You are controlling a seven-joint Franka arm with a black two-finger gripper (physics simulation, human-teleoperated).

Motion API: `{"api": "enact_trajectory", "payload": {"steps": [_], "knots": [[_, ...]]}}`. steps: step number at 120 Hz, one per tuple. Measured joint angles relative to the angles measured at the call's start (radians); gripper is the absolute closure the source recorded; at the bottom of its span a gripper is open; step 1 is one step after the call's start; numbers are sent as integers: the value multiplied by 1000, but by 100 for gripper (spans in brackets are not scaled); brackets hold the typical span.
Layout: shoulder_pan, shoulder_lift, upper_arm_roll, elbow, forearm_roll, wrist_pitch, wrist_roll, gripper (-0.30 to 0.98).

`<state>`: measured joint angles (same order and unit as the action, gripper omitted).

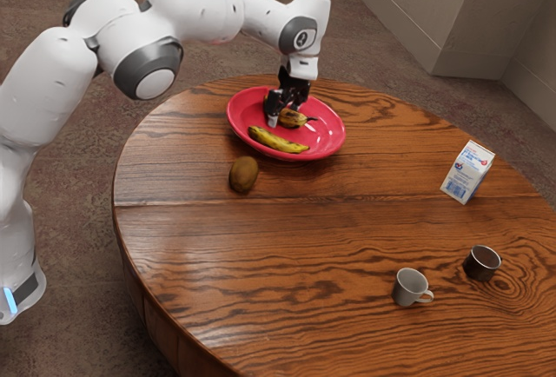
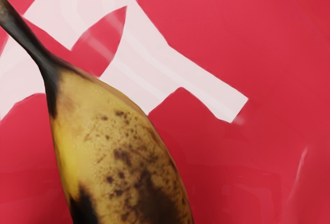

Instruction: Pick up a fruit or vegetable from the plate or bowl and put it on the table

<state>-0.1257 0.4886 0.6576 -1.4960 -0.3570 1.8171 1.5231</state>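
Spotted banana point(image 2: 124, 162): closest to the wrist camera, its dark stem running off from a yellow body with brown patches; it lies in the red dish point(image 1: 328, 140), right at the hand point(image 1: 285, 113).
Hand: low over the dish, down at the banana; whether it is spread or pinching the fruit, I cannot tell.
Other banana point(image 1: 278, 141): also in the dish, just beside the spotted one, so a sideways sweep could nudge it.
Step in hand: most likely getting a sure hold on the spotted banana.
Grip: best taken across the thick of the body, square to its length, well away from the thin stem; a hold near one end would let the heavy part swing or roll.
Pressure: firm but measured, since the rounded skin may slip and ripe flesh may bruise.
Lift: straight up first, slowly, until the whole curve is above the dish's raised rim; only then sideways.
Kiwi point(image 1: 244, 174): on the tabletop point(image 1: 347, 212) beside the dish; worth giving a wide berth, as it could roll.
Set-down: aim for the wood between dish and mug point(image 1: 410, 287), lower until the banana rests along its side, then let go gently.
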Motion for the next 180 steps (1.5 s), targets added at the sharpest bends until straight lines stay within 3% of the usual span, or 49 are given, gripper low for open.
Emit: {"api": "enact_trajectory", "payload": {"steps": [24,35,79,88,113,120,144,157,170,180], "knots": [[0,3,-4,1,-4,0,-5,43],[0,3,-8,1,-5,0,-5,53],[-22,-49,-5,47,-5,-24,-8,57],[-96,-105,-2,54,-1,-42,-10,56],[-497,-130,0,52,27,-81,-38,56],[-563,-125,-2,51,31,-86,-49,56],[-603,-107,-6,48,38,-91,-81,55],[-600,-101,-13,52,63,-93,-93,27],[-581,-102,5,52,77,-99,-101,13],[-560,-106,151,43,84,-134,-108,7]]}}
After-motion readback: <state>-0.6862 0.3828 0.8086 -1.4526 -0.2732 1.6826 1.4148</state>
